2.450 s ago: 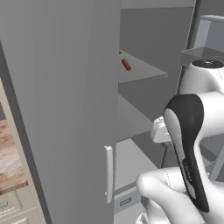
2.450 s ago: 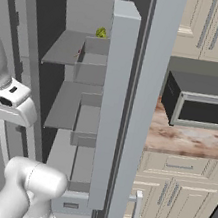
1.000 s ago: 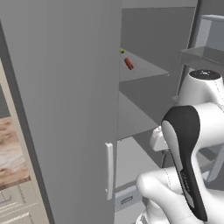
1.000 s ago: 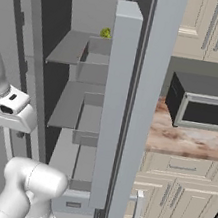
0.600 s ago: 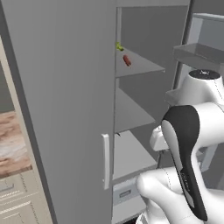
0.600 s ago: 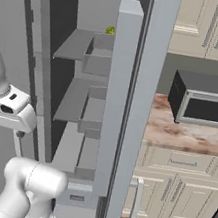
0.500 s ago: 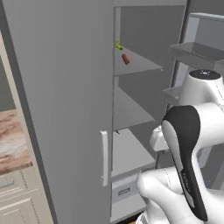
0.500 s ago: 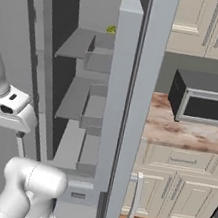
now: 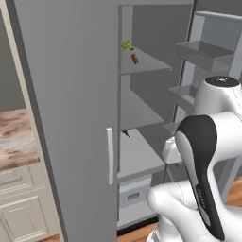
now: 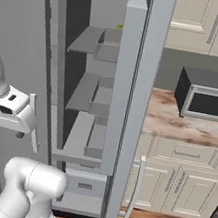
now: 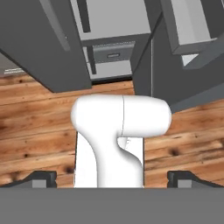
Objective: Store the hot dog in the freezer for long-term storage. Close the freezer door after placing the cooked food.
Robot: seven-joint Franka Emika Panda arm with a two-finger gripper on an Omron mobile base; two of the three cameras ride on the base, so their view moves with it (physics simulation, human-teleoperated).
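The hot dog point(image 9: 134, 58) already lies on the top shelf point(image 9: 146, 64) of the freezer point(image 9: 142, 118), just beside a small green leafy thing point(image 9: 126, 45) at the back of that same shelf; one sausage, one green thing, and a small dark thing on a lower shelf.

The gripper point(image 11: 112, 179) is spread as wide as it goes and holds nothing; its two finger tips stand far apart, pointing down at the wooden floor point(image 11: 39, 131) in front of the freezer, well below the shelf with the hot dog.

What remains, as I judge it, is shutting the freezer door point(image 9: 208, 85), which stands swung out to the right of the freezer with its grey bins facing in; the other door point(image 9: 66, 118), to the left of the freezer, is shut, its white handle point(image 9: 109, 156) near the freezer's edge.

Risks from here: the arm sits close between the freezer and its open door, so a wide swing could knock a bin or strike a shelf edge; a push near the hinge might leave the door ajar; the open fingers could snag a bin rim as the door comes round.

Counts: two doors; three door bins visible in the left base view; three flat shelves in the freezer; one pale drawer point(image 9: 134, 191) beneath them; one microwave point(image 10: 209, 101) on the counter to the right of the freezer.
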